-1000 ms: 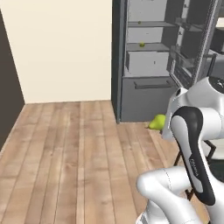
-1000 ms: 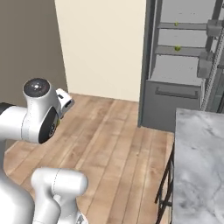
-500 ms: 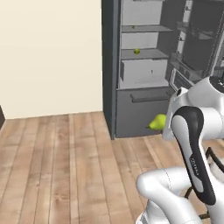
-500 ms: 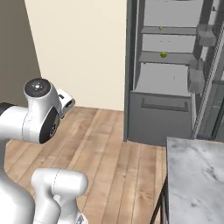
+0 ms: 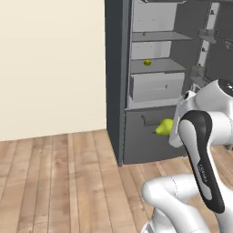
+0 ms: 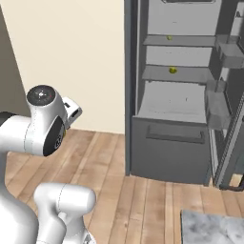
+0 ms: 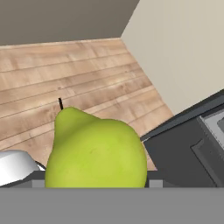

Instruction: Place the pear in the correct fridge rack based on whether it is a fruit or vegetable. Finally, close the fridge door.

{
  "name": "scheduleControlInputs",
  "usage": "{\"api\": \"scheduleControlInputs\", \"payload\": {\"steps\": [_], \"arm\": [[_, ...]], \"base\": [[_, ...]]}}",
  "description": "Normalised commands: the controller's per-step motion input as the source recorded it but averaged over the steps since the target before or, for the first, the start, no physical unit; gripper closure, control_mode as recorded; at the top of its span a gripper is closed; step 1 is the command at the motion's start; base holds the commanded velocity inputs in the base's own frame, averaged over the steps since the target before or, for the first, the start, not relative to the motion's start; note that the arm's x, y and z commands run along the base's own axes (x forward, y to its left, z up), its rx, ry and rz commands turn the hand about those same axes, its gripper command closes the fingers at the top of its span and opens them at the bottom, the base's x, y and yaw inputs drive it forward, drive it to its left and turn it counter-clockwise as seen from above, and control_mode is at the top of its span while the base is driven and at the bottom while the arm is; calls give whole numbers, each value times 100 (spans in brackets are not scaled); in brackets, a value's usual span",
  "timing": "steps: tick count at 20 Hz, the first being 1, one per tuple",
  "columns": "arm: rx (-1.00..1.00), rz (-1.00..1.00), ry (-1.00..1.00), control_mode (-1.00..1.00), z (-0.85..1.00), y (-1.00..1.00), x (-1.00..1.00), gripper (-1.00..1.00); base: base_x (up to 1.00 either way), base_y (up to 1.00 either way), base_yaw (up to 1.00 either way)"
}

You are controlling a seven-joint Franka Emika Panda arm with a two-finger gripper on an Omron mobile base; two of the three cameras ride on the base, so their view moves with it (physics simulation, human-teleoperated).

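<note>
My gripper (image 5: 169,129) grasps the pear (image 7: 94,151) low before the bottom drawer front (image 5: 152,139), well below the fridge rack (image 5: 157,67), so I fear a hasty lift could knock it on the pull-out drawer (image 5: 155,86).

Light brown wooden plank floor (image 5: 54,182) underfoot. Plain cream wall (image 5: 50,63) meets it. Dark grey fridge cabinet (image 6: 131,95) adjoins the wall. Grey marble countertop corner (image 6: 209,231) nearby.
</note>
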Motion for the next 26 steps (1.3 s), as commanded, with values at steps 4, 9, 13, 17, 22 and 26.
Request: {"api": "scheduleControlInputs", "payload": {"steps": [4,9,13,17,22,26], "arm": [[0,0,0,100,0,0,0,100],[0,0,0,100,0,0,0,100],[0,0,0,100,0,0,0,100],[0,0,0,100,0,0,0,100],[0,0,0,100,0,0,0,100],[0,0,0,100,0,0,0,100]], "base": [[94,-30,-5],[85,-44,-4],[74,-55,-3],[68,-57,-3],[64,-50,-3],[69,-30,-2]]}}
